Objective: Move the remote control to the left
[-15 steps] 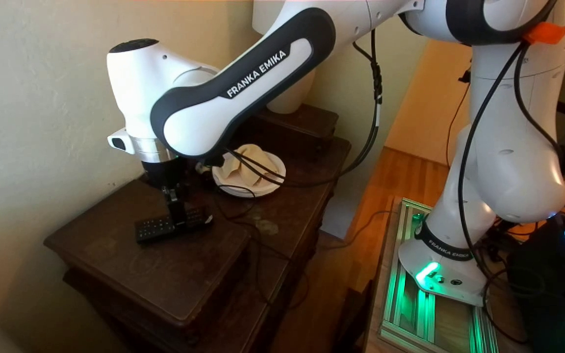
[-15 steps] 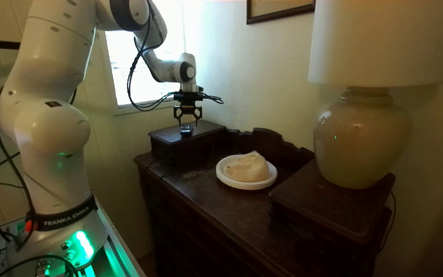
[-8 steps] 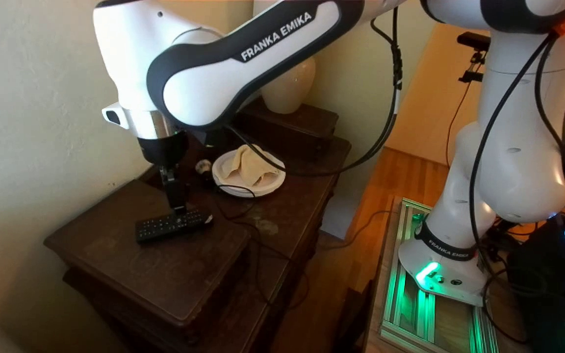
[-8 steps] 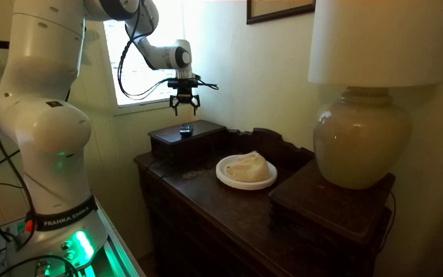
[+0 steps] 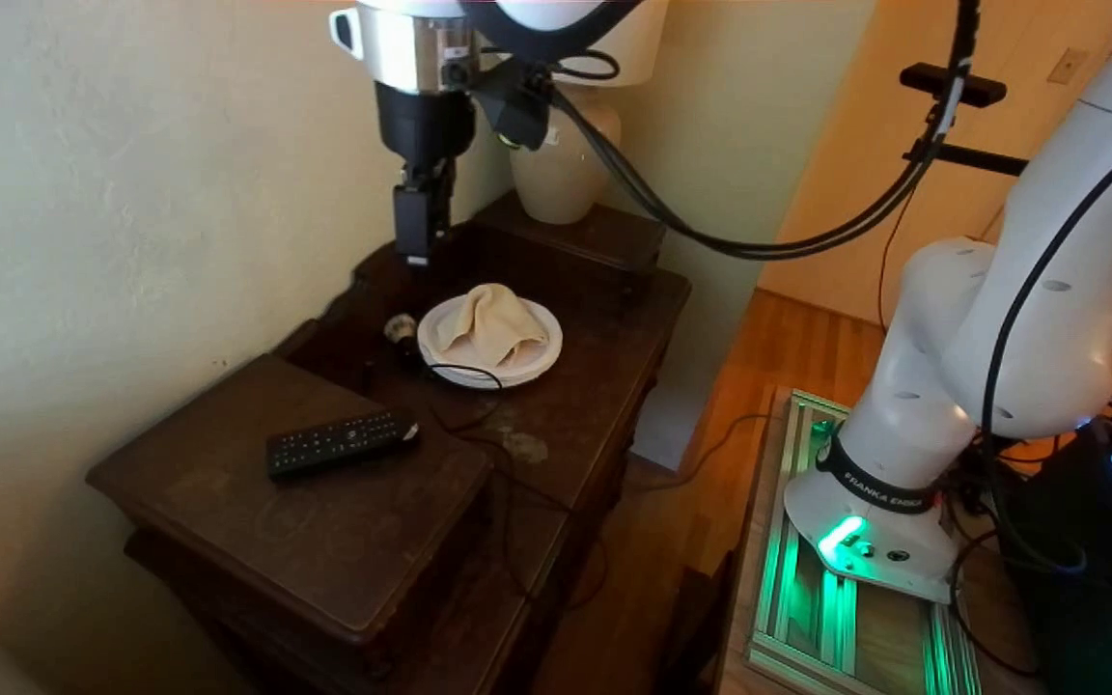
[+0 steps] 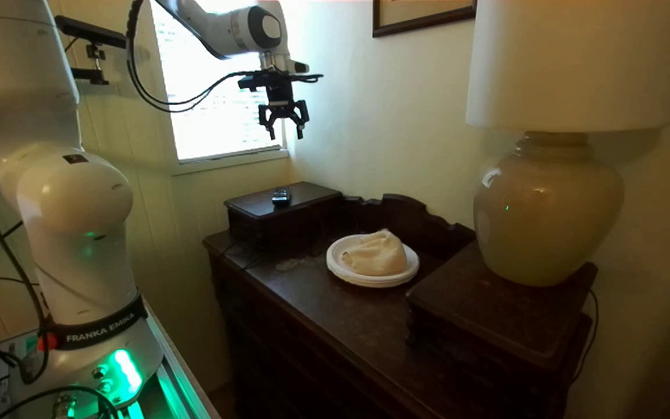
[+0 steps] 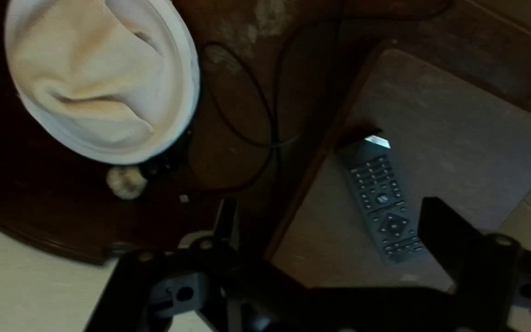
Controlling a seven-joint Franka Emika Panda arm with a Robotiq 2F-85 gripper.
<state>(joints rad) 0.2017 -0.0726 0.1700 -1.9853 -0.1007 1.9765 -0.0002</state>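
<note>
The remote control (image 5: 339, 446) is a slim black bar with small buttons. It lies flat on the raised dark wooden box top (image 5: 257, 531) at one end of the dresser, and it also shows in an exterior view (image 6: 281, 196) and the wrist view (image 7: 380, 203). My gripper (image 6: 286, 137) is open and empty, well above the dresser with its fingers pointing down. In an exterior view my gripper (image 5: 414, 259) is high up near the wall, away from the remote. In the wrist view the right finger stands close to the remote's lower end in the picture.
A white plate (image 5: 553, 347) with a pale cloth (image 5: 493, 328) stands on the lower dresser top. A brush-like item (image 5: 400, 328) and a thin black cable (image 5: 464, 425) lie beside it. A large lamp (image 6: 547, 209) stands on the far raised box. A wall runs behind the dresser.
My gripper has risen from around the remote and moved away from it, towards the plate side in an exterior view. The remote has stayed in the same place.
</note>
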